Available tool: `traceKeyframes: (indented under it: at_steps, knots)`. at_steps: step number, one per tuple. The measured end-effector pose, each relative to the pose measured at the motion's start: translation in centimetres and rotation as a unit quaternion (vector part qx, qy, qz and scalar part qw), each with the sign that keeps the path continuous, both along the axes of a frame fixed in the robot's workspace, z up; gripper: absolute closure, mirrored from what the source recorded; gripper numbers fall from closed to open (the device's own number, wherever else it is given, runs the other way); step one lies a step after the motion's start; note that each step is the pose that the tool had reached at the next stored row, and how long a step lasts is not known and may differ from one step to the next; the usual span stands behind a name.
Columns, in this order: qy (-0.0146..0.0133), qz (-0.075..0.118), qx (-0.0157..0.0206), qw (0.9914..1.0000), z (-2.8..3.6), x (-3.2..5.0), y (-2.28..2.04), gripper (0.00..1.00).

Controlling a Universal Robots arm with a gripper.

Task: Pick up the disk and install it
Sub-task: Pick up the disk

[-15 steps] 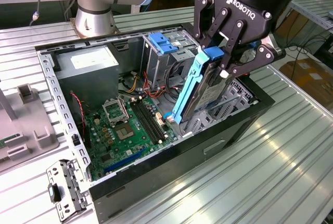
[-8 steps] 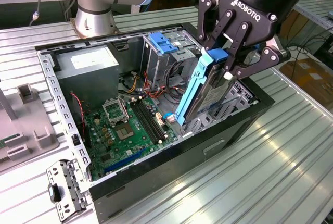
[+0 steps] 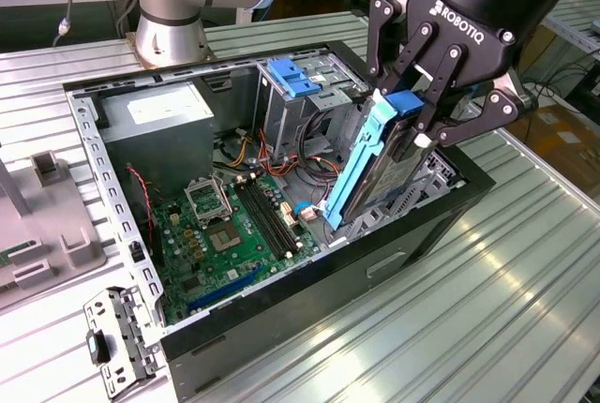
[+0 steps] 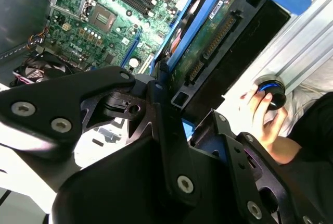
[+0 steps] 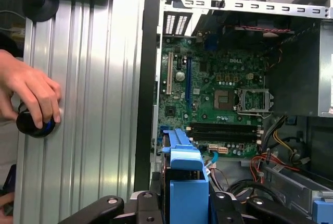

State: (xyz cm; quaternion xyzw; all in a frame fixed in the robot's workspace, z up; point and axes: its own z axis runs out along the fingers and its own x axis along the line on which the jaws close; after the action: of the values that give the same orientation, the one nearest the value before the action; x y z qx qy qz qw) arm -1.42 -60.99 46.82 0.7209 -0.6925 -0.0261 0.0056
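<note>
- Black jointed hand (image 3: 408,112) sits closest in both wrist views, its fingers clamped on the blue-capped upper end of the disk (image 3: 375,171).
- Disk stands steeply tilted, its lower end down inside the open computer case (image 3: 281,295), beside the motherboard (image 3: 230,230), at the exterior view's right.
- Case lies on a ribbed metal worktop (image 3: 487,281).
- In the first wrist view a person's fingers (image 5: 31,86) rest on a round black knob (image 5: 32,125) on the worktop, apart from the case.
</note>
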Motion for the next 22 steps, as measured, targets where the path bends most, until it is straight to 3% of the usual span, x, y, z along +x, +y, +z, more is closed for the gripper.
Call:
traceKeyframes:
  at_steps: [7,22]
  knots:
    - [0.0,0.0,0.0,1.0,0.0,0.76,-0.67,0.63]
    - [0.0,0.0,0.0,1.0,0.0,1.96,-1.48,0.63]
